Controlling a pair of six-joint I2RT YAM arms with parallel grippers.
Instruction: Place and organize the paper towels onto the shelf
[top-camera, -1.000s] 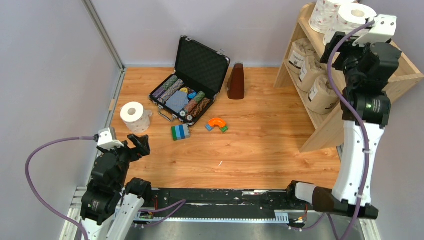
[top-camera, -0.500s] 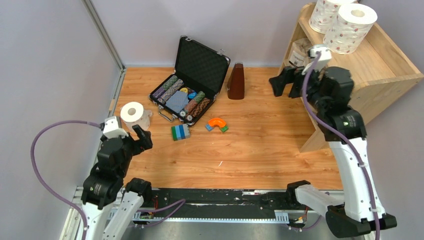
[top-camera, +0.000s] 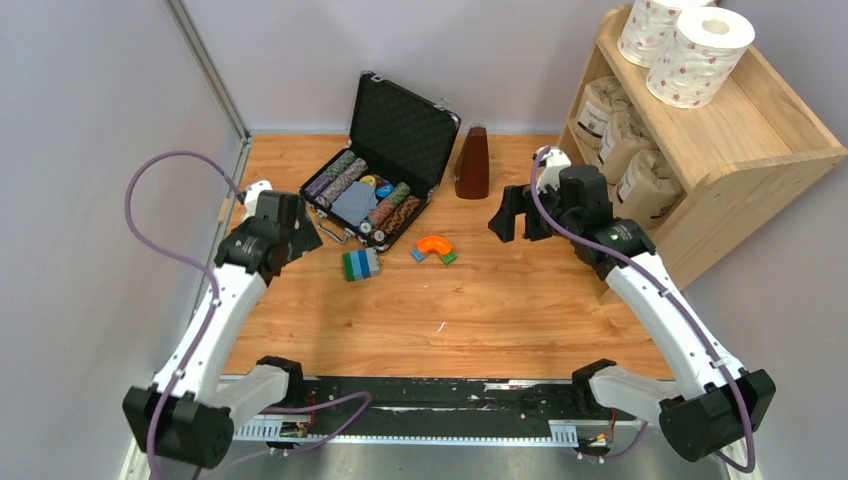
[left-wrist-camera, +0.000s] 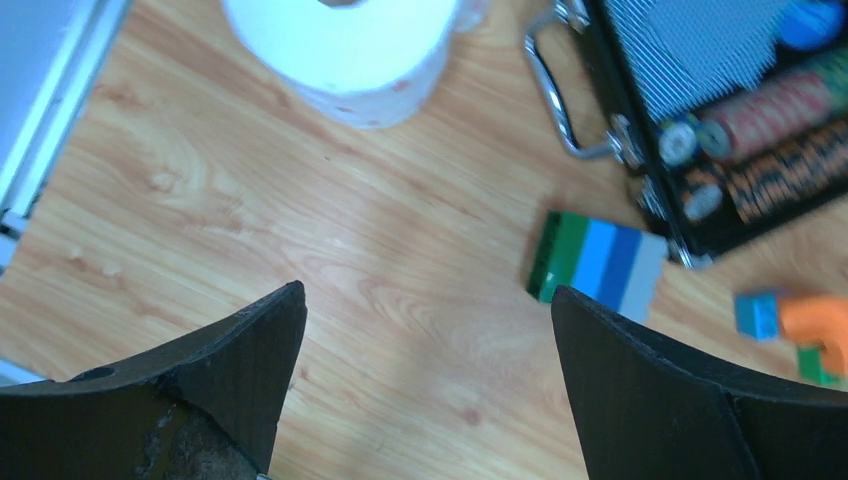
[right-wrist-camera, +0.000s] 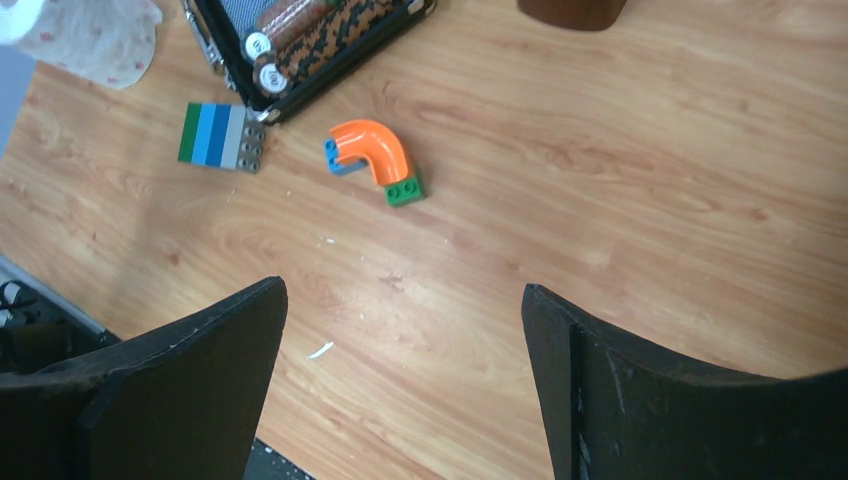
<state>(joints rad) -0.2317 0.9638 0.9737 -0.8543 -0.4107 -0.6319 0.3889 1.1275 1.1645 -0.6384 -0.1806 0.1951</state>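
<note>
One white red-dotted paper towel roll (left-wrist-camera: 345, 45) stands on the wood floor at the left, just beyond my open left gripper (left-wrist-camera: 425, 300). In the top view my left gripper (top-camera: 298, 238) covers that roll. The roll's edge also shows in the right wrist view (right-wrist-camera: 90, 35). The light-wood shelf (top-camera: 770, 130) stands at the right. Two white dotted rolls (top-camera: 700, 55) stand on its top and three tan paper bags (top-camera: 622, 140) sit on its inner shelf. My right gripper (top-camera: 512, 222) is open and empty over the mid floor (right-wrist-camera: 400, 290), left of the shelf.
An open black case of poker chips (top-camera: 375, 190) lies at the back centre, a brown metronome (top-camera: 472, 165) beside it. A green-blue-grey block (top-camera: 361, 264) and an orange curved piece (top-camera: 434, 247) lie mid-floor. A metal rail (top-camera: 232, 190) and grey walls bound the left.
My left arm has reached forward until its gripper is over the loose white roll. My right arm has swung down from the shelf top and left, out over the floor, empty.
</note>
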